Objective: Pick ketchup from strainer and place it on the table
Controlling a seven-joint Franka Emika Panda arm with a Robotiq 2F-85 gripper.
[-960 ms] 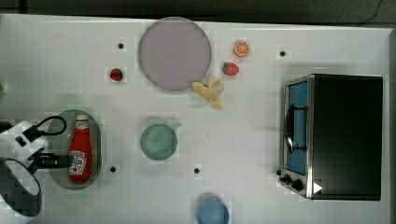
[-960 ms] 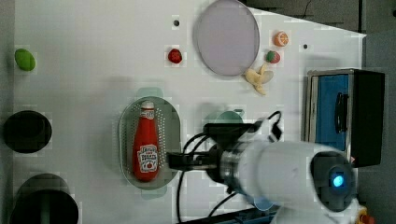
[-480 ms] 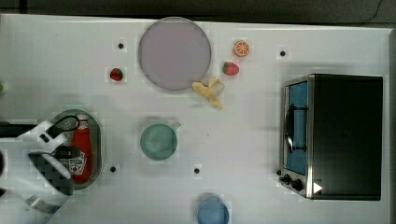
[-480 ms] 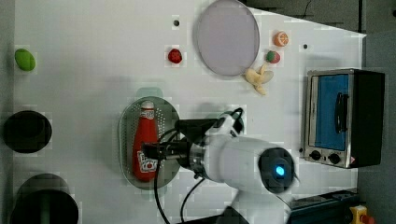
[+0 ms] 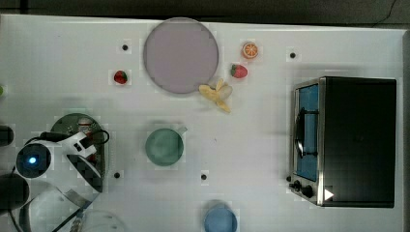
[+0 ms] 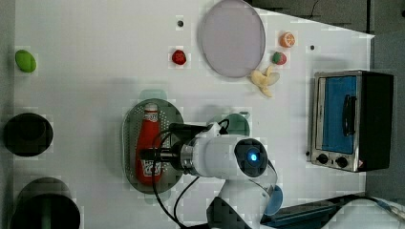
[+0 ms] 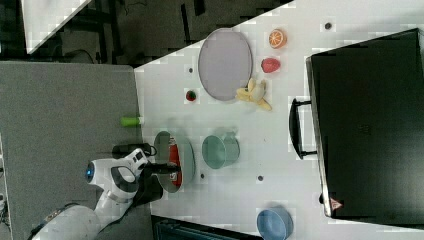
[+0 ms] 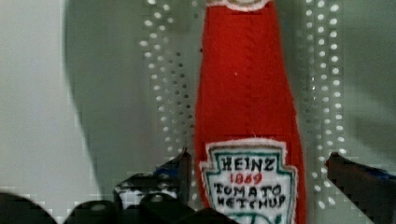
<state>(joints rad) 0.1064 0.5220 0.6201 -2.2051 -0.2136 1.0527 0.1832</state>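
1. The ketchup (image 6: 147, 145) lay on its side in the strainer (image 6: 129, 143), near the left edge of the bench (image 5: 270, 159) in the top view, white cap pointing toward the far edge.
2. The end effector (image 8: 257, 175) hung low over the bottle's label. The wrist view showed its two fingers (image 8: 180, 170) spread wide, one on each side of the bottle, with strainer holes visible in the gaps, so it gripped nothing yet.
3. To do the grasp well, I judged the fingers should drop further, stay centred across the label where the body is widest, and close only once clear of the strainer wall.
4. A straight lift would likely keep the soft bottle from snagging on the rim.
5. Counted from left to right in the top view: one strainer with one ketchup bottle, two strawberries (image 5: 120, 77), one teal cup (image 5: 165, 147), one lilac plate (image 5: 181, 54), one blue bowl (image 5: 220, 220), one banana peel (image 5: 217, 94), one orange half (image 5: 250, 50), one toaster oven (image 5: 345, 140).
6. The left view added one green fruit (image 6: 25, 61) near the bench's left edge in the left view.
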